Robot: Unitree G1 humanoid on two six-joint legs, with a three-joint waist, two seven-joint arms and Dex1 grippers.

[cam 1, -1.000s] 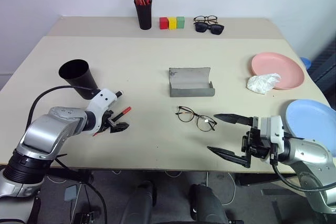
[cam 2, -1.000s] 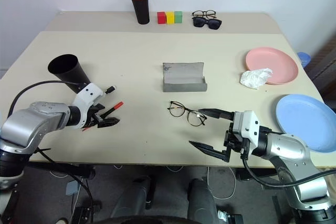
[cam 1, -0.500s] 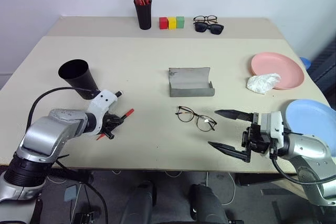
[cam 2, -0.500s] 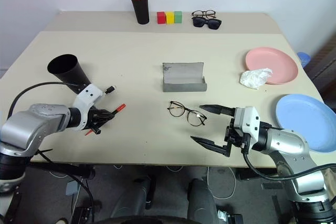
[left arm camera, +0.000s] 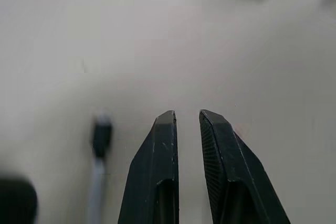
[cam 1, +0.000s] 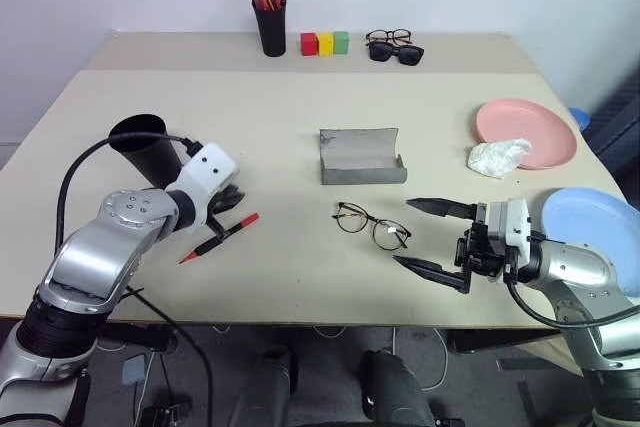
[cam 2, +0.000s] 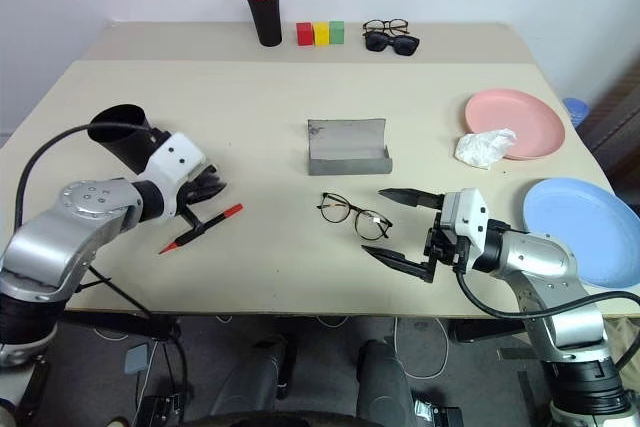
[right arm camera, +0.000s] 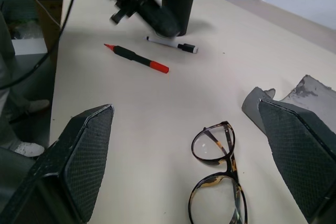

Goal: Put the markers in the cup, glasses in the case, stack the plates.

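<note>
Since a second ago the left gripper (cam 2: pixel 207 190) had dropped the red-capped marker (cam 2: pixel 203 228), which lay slantwise on the table (cam 2: pixel 300 137) just before its nearly closed, empty fingers, while the right gripper (cam 2: pixel 402 232), wide open and empty, faced the glasses (cam 2: pixel 352 215).

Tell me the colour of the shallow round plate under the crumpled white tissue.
Salmon pink plate; the right eye view shows it best.
</note>
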